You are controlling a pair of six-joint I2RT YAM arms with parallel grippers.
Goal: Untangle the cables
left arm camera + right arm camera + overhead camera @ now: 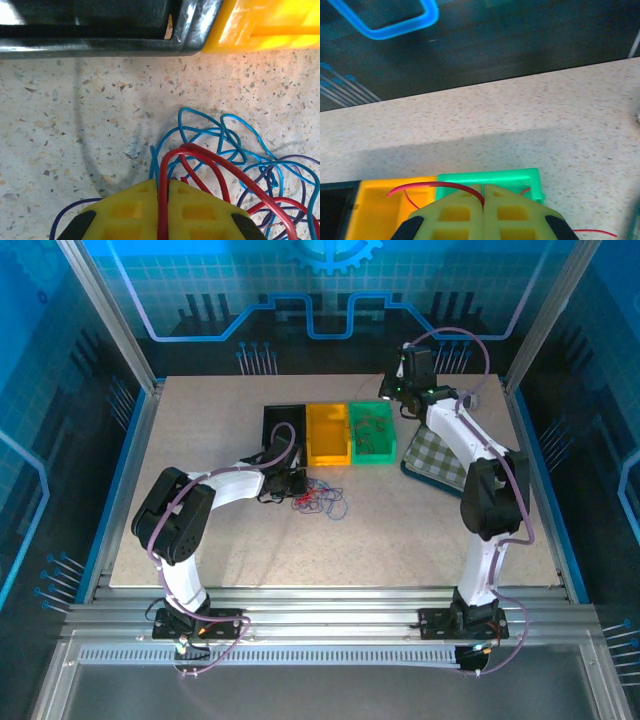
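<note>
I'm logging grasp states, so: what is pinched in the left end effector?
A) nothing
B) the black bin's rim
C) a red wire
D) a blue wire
C: in the left wrist view the red wire runs straight out of the seam of the closed left end effector.

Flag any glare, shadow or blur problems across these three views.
Top external: blue cast at the walls, cables tiny. Left wrist: cables sharp, glare on the rim of the black bin, yellow bin blown out. Right wrist: blurred backdrop, broad shadow across the table, red cable crisp.
</note>
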